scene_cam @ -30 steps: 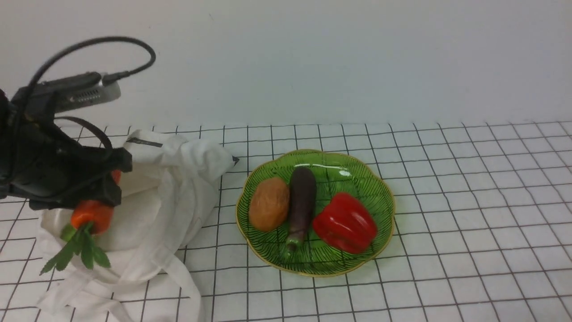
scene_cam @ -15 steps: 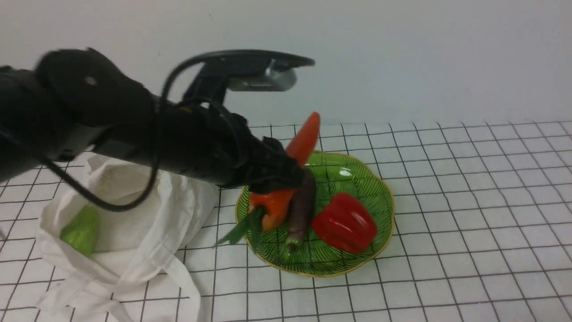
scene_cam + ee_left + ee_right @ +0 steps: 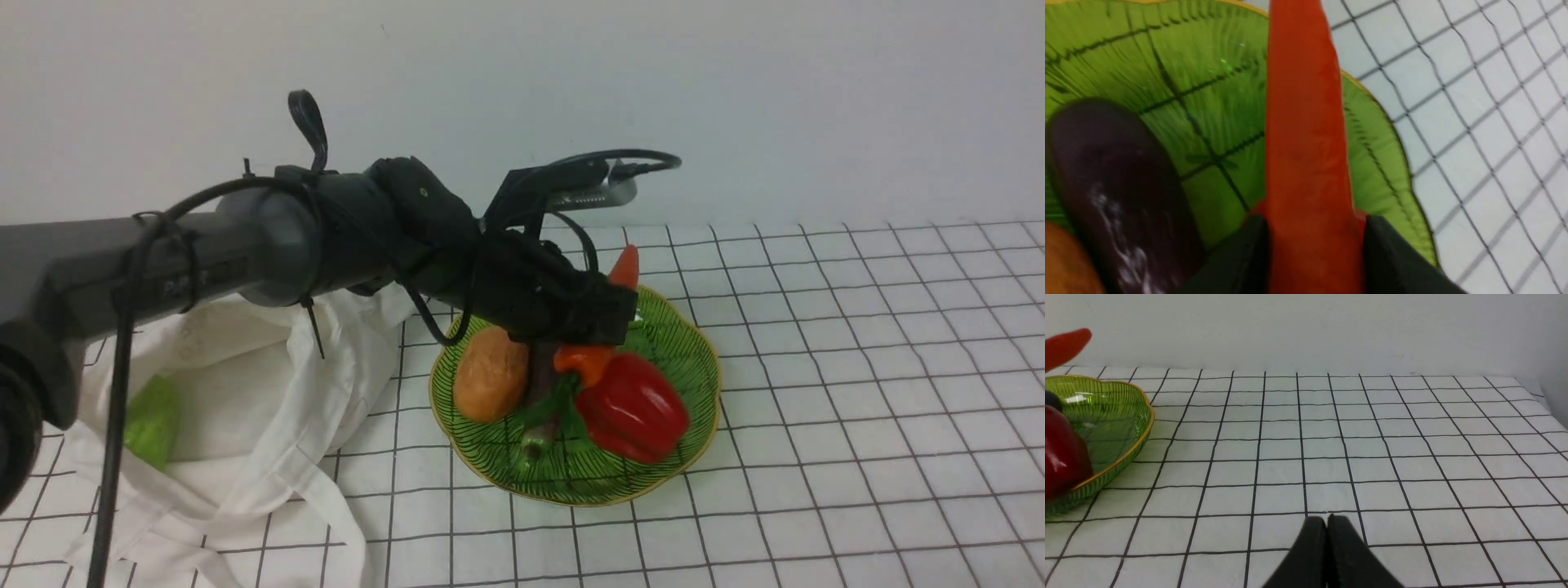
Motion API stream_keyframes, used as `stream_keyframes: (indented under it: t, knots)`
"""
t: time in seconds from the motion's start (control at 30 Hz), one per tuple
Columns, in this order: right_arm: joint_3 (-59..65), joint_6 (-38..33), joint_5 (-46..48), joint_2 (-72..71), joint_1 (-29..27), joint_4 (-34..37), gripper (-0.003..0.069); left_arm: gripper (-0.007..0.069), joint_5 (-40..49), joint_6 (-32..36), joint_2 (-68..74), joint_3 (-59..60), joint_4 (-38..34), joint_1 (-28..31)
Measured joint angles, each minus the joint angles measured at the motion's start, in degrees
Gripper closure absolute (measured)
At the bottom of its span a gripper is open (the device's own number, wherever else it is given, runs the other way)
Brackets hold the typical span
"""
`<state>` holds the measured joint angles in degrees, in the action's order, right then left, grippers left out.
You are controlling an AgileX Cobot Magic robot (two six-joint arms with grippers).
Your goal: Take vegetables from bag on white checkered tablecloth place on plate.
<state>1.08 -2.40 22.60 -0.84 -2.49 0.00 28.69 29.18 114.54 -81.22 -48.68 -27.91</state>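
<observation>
My left gripper (image 3: 606, 314) is shut on the orange carrot (image 3: 625, 266) and holds it tilted above the green plate (image 3: 704, 359), pointed end up and back, leaves (image 3: 563, 402) hanging down toward the plate. In the left wrist view the carrot (image 3: 1306, 134) runs between my two dark fingers (image 3: 1249, 253) over the plate (image 3: 1380, 163). The pale green gourd (image 3: 152, 420) lies inside the off-white bag (image 3: 253, 408) at the left, on the white checkered tablecloth (image 3: 857, 327). My right gripper (image 3: 1326, 522) is shut and empty, low over the cloth (image 3: 1372, 449) to the right of the plate (image 3: 1122, 416).
On the plate lie a brown potato (image 3: 490, 371), a dark purple eggplant (image 3: 539, 412) mostly under my gripper, and a red bell pepper (image 3: 633, 408). The bag's straps (image 3: 343, 523) trail toward the front edge. A pale wall (image 3: 735, 106) stands behind the table.
My left arm has swung to the right, carrying the carrot from above the bag to above the plate. The gourd in the bag has come into view.
</observation>
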Motion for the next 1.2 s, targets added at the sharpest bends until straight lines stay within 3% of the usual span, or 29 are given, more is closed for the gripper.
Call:
stream_keyframes:
  t: [0.2, 0.47, 0.6, 0.73, 0.93, 1.2]
  knots:
    - [0.0, 0.0, 0.0, 0.0, 0.0, 0.0, 0.0675, 0.0316, -2.0, 0.0, 0.8, -0.1, 0.8, 0.0]
    - [0.0, 0.0, 0.0, 0.0, 0.0, 0.0, 0.0675, 0.0065, -0.3, 0.0, 0.8, -0.1, 2.3, 0.5]
    - [0.0, 0.0, 0.0, 0.0, 0.0, 0.0, 0.0675, 0.0046, 3.9, -0.3, -0.1, -0.1, 2.8, 2.7]
    - [0.0, 0.0, 0.0, 0.0, 0.0, 0.0, 0.0675, 0.0173, 11.0, -4.1, -5.0, -0.1, 5.8, 6.8]
    - [0.0, 0.0, 0.0, 0.0, 0.0, 0.0, 0.0675, 0.0586, 19.3, -11.7, -20.9, -0.1, 21.6, 12.5]
    - [0.0, 0.0, 0.0, 0.0, 0.0, 0.0, 0.0675, 0.0632, 22.2, -20.5, -44.0, 0.4, 37.0, 13.4]
